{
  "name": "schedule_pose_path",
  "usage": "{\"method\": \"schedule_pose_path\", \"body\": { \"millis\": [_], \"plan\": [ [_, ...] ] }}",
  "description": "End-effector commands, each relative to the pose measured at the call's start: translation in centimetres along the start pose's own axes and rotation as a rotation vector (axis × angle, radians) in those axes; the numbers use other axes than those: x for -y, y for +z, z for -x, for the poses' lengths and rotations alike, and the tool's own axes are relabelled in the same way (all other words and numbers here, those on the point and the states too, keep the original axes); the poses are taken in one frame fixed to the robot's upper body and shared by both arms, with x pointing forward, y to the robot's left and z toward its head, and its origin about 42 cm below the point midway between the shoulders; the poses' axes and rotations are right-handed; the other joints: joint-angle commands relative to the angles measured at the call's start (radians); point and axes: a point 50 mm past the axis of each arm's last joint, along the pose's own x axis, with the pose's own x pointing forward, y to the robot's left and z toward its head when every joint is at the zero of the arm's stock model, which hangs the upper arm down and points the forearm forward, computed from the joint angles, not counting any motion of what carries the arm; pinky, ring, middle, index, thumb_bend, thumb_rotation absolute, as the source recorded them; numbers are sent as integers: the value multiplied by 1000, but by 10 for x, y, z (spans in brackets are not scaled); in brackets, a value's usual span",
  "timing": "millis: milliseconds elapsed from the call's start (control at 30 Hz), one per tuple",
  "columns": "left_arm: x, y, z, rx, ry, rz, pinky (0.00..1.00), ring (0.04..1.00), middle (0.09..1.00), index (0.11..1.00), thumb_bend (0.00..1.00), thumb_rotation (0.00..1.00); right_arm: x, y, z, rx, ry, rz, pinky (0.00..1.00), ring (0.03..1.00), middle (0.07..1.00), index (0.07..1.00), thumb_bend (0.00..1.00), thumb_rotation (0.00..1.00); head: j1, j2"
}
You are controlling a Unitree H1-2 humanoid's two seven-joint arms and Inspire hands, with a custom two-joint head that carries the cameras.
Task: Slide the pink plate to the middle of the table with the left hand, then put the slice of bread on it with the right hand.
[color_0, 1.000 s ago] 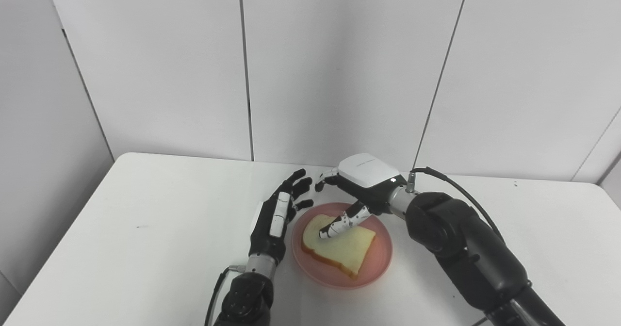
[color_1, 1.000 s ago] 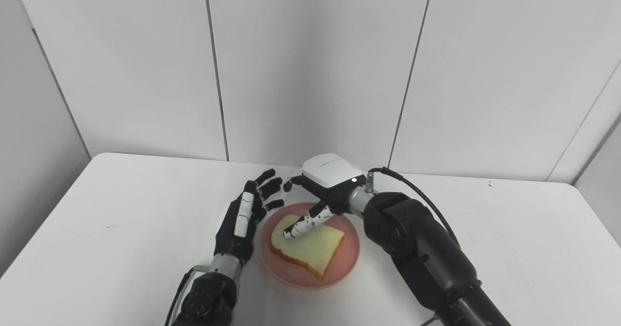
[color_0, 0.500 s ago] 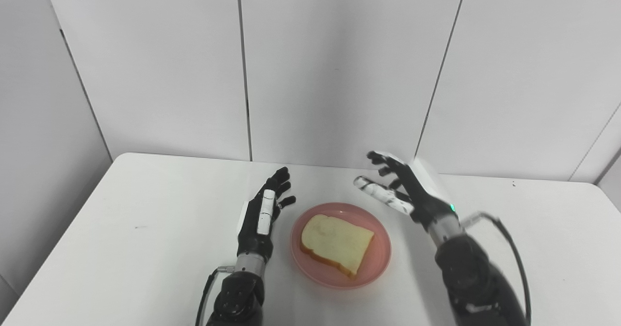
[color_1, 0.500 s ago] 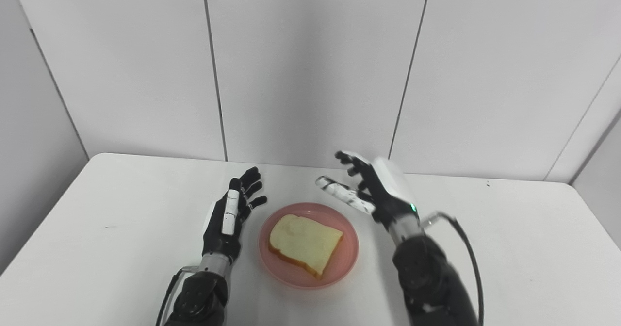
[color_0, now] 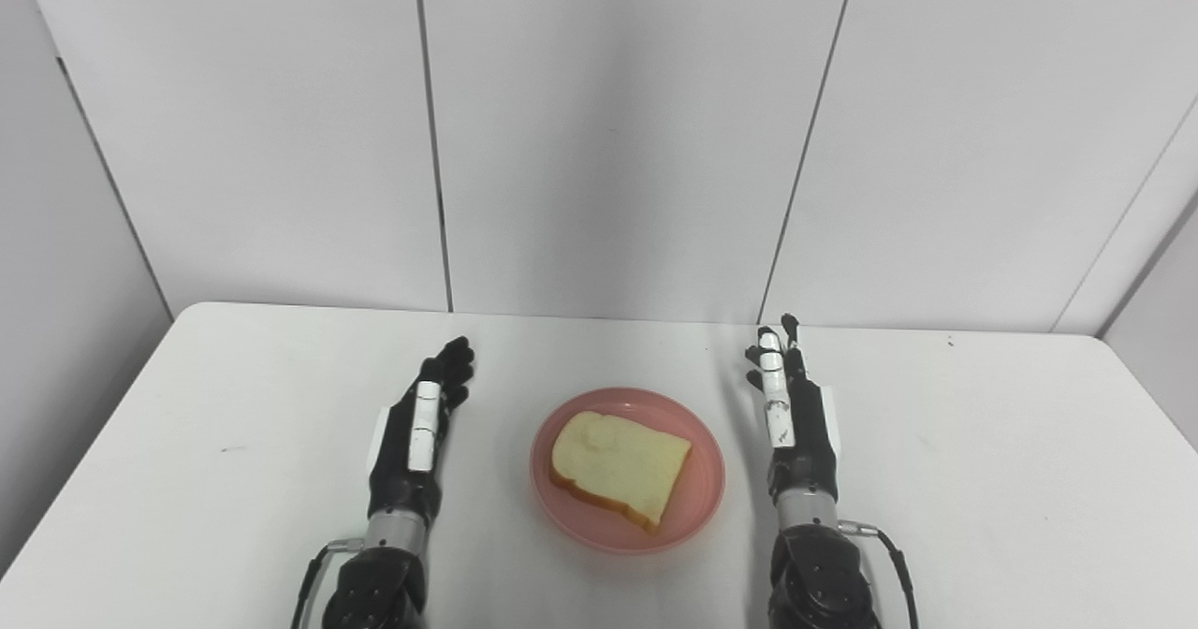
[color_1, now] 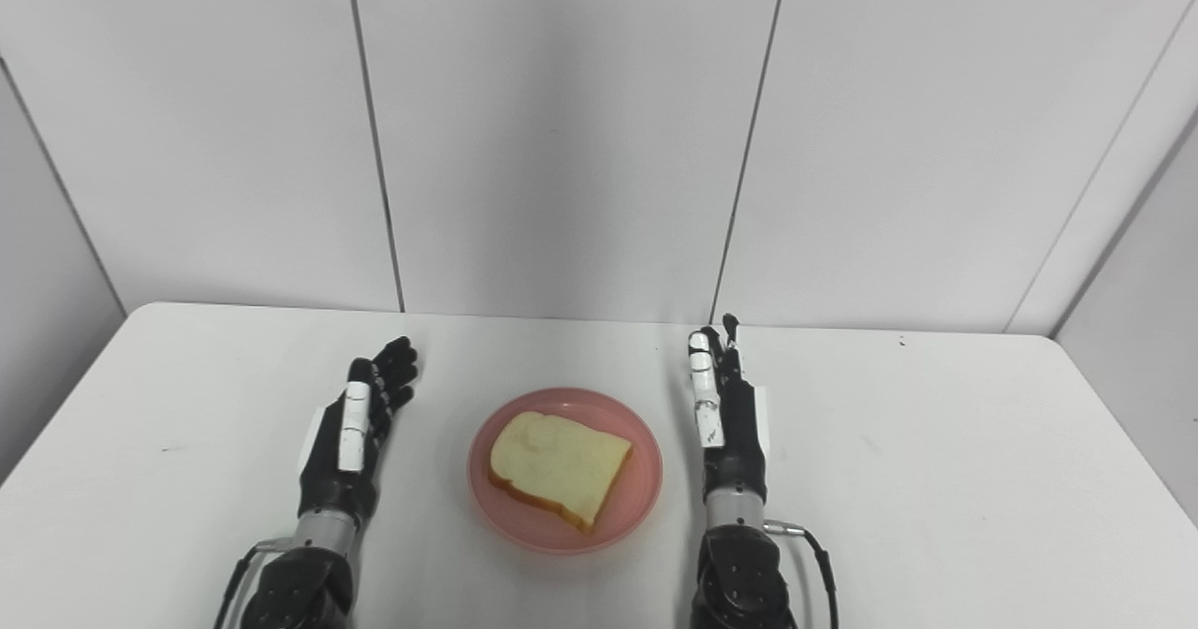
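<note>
On either side of the plate, two hands rest edge-on with fingers straight and loosely apart, holding nothing — the left hand [color_0: 418,428] and the right hand [color_0: 784,414], both clear of the rim. Both forearms are cut off by the bottom edge. Between them sits one pink plate [color_0: 697,498] on the white table [color_0: 983,479], mid-table, carrying one slice of bread [color_0: 618,465] — its underside hidden.

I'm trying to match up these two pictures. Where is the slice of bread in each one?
Left eye view: the slice of bread lies on the pink plate, just right of the picture's centre.
Right eye view: the same slice lies just left of centre.
Shared landmark: the plate sits between the left hand and the right hand.
</note>
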Motion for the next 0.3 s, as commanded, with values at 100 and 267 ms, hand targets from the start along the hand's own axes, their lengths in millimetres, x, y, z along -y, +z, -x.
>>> {"method": "schedule_pose_path", "body": {
  "millis": [100,267],
  "plan": [
    [15,21,-9,77,-32,24,914,913,884,825,900,949,-14,18,-5,136,-17,-5,874,880,914,998,691,1000,3,1],
    [21,23,-9,82,-16,47,966,916,882,815,922,939,-13,12,1,184,-49,49,913,914,948,1000,684,1000,5,0]
  ]
}}
